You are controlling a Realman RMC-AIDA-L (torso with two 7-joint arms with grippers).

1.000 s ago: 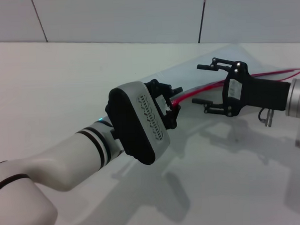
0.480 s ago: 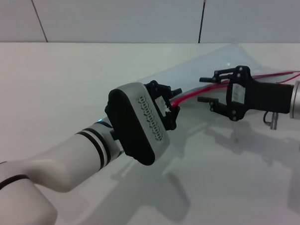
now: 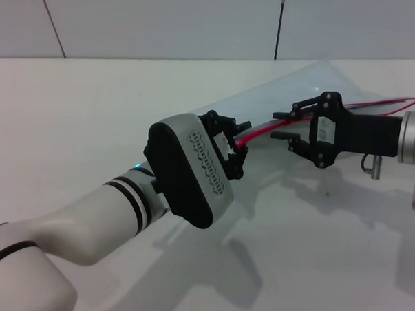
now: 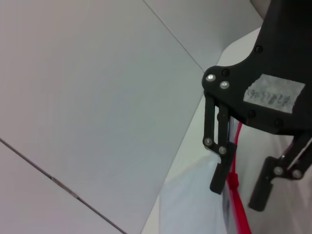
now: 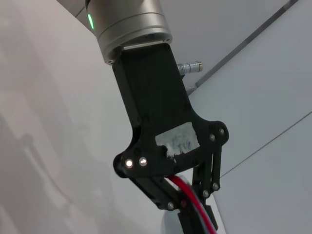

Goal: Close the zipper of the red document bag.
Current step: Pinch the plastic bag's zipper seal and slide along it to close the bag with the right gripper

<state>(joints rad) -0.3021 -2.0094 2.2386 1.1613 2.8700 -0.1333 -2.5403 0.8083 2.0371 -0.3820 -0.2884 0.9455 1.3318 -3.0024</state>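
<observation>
The red document bag [image 3: 307, 82] is a translucent pouch held up off the white table. Its red zipper [image 3: 261, 130] runs along the near edge toward the right. My left gripper [image 3: 236, 146] is shut on the zipper's left end, and the right wrist view shows the left gripper [image 5: 189, 208] with red strips [image 5: 183, 187] clamped between its fingers. A little to the right, my right gripper [image 3: 282, 125] straddles the zipper with a narrow gap. In the left wrist view the right gripper [image 4: 239, 187] has the zipper [image 4: 234, 183] close beside one finger [image 4: 219, 178].
The white table [image 3: 89, 119] spreads to the left and front. A grey panelled wall [image 3: 160, 23] stands behind it. The left forearm [image 3: 93, 219] crosses the near left part of the table.
The right gripper's fingers have drawn much closer together around the zipper and the hand has shifted slightly left toward the left gripper. The left gripper has stayed put.
</observation>
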